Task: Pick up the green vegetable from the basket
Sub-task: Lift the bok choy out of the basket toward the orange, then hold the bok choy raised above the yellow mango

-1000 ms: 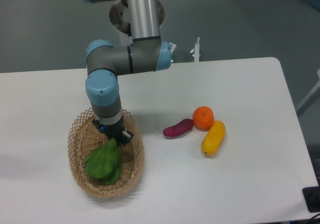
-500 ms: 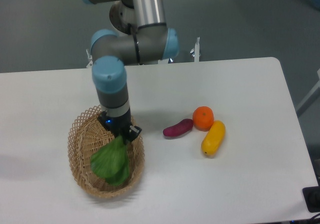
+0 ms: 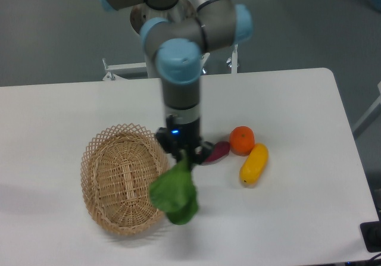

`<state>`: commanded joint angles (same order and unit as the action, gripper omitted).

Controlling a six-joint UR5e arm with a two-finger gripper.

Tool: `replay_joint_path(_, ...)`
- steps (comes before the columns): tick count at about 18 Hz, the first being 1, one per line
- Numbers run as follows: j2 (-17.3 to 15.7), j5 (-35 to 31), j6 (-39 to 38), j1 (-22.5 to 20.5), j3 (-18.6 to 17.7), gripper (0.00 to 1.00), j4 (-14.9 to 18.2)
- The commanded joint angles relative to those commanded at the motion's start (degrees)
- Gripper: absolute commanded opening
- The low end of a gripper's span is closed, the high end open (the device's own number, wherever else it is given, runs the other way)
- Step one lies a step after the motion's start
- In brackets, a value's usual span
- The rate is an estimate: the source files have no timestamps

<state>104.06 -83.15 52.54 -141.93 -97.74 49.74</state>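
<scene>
The green vegetable [image 3: 174, 193], with broad bright green leaves, hangs from my gripper [image 3: 184, 156], which is shut on its stem end. It is in the air over the right rim of the basket [image 3: 98, 177] and the white table beside it. The tan woven oval basket lies at the front left of the table, and nothing shows inside it. The gripper's fingertips are plainly visible above the leaves.
A purple eggplant-like piece [image 3: 218, 151] lies just right of the gripper, partly hidden by it. An orange [image 3: 242, 140] and a yellow oblong fruit [image 3: 253, 163] lie further right. The white table [image 3: 286, 105] ends at the right and front.
The arm has lifted the green vegetable out of the basket and carried it to the right, past the basket's rim. The basket now shows no contents.
</scene>
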Motion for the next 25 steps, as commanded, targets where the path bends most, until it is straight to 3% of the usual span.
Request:
replay_joint_path(9, 0.9, 1.3, 14.6, -10.9, 1.8, 0.37, 1.0)
replay_joint_path(25, 2.5, 1.1, 14.6, -11.3, 2.9, 0.37, 0.4)
